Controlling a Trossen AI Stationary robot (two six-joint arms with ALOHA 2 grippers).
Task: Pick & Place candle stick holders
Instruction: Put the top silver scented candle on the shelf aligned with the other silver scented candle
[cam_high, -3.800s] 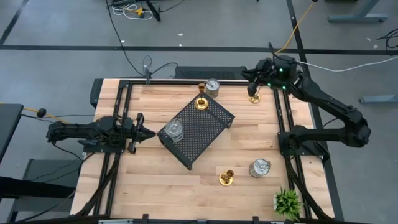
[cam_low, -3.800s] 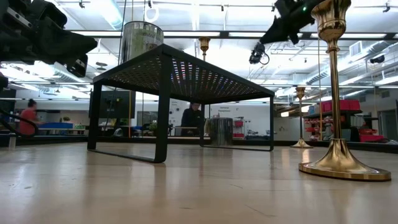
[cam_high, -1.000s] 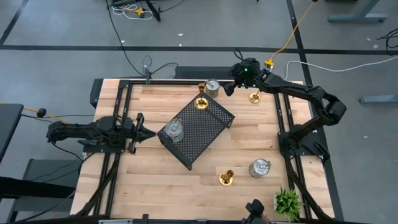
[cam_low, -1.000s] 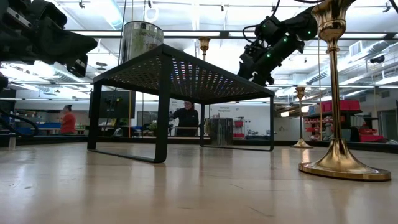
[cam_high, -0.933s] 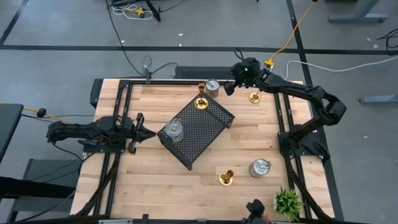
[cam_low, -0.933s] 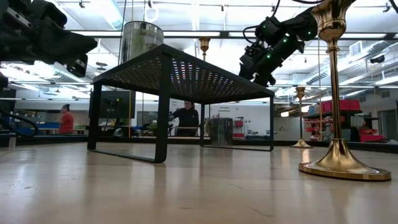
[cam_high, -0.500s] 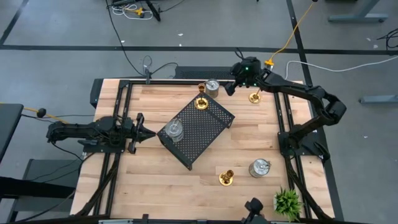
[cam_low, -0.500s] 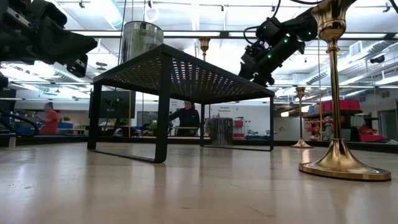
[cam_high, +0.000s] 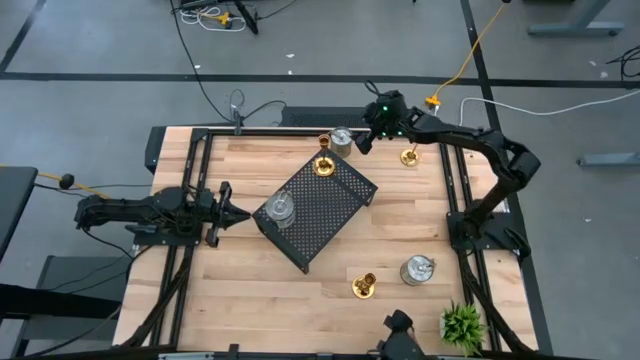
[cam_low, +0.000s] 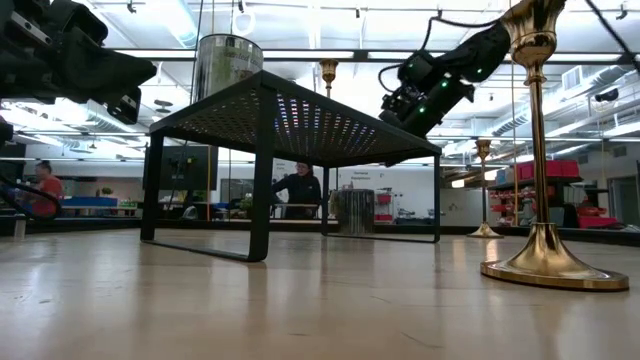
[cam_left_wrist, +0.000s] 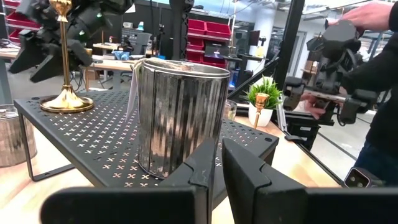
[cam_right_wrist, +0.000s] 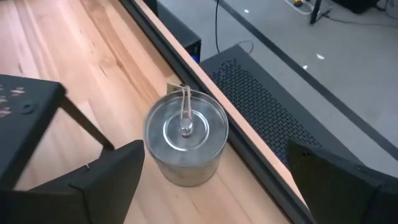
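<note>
Standing here watching, going left to right. The left gripper (cam_high: 226, 208) is held well above the tabletop at its left side, fingers (cam_left_wrist: 205, 163) pressed nearly together with only a thin slit between them, holding nothing, tips aimed at the black perforated tray (cam_high: 322, 215) just beside it. On the tray's near corner stands one silver candle stick holder (cam_high: 281, 209), upright; the left wrist view has it right ahead of those fingertips. A gold holder (cam_high: 325, 165) stands on the tray's far corner, also upright.

Just past that, at the far edge of the tabletop, there's a second silver holder (cam_high: 342, 139), and the right gripper (cam_high: 364, 142) hangs over it with its fingers (cam_right_wrist: 109, 171) spread wide apart. The wrist view looks straight down on the holder between the two fingers, not touching either one. Another gold holder (cam_high: 408, 155) stands a bit further right along that far edge.

On the near side, a gold holder (cam_high: 364, 286) and a third silver holder (cam_high: 416, 269) stand close together, with a small green plant (cam_high: 462, 324) in the near right corner.
</note>
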